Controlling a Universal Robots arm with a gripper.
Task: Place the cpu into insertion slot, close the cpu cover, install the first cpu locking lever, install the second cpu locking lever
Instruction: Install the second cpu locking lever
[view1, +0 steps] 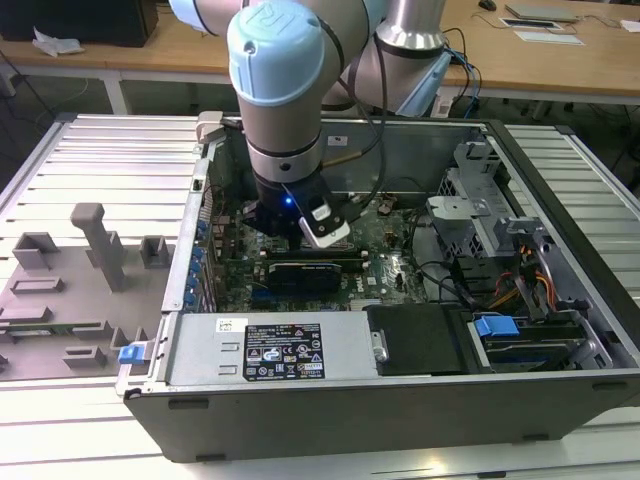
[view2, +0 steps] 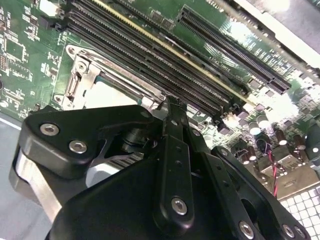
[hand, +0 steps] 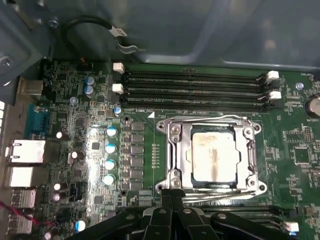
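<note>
Inside an open desktop pc case (view1: 560, 215), a robot arm's gripper (hand: 172, 196) hangs low over the green motherboard (hand: 75, 125), fingertips pressed together w/ nothing visibly between them, just at the 6 o'clock edge of the cpu socket in the first wrist view. The tips sit at or on the thin wire locking levers (hand: 220, 192) running along that edge; whether they actually touch can't be told.

Just beyond, the cpu (hand: 212, 157) lies flat in the insertion slot (hand: 189, 181), pale metal face showing through the window of the cpu cover (hand: 250, 150), which looks folded down over it. So chip placed, cover shut; the lever work appears to be the step in hand. To do it well, the closed tips prob. need to bear on the lever's end, not the frame, and push steadily down and sideways so the wire goes under its hook w/o slipping onto the board's small parts.

Farther off at 12 o'clock run the long black memory slots (hand: 195, 87), all empty, then the case's grey wall.

In the exterior view the case holds the board, a grey power supply unit (view1: 285, 350) along its near side, and drive cages w/ cables (view1: 520, 270) at 3 o'clock. A grey fixture tray (view1: 70, 290) of blocks sits outside, at 9 o'clock.
</note>
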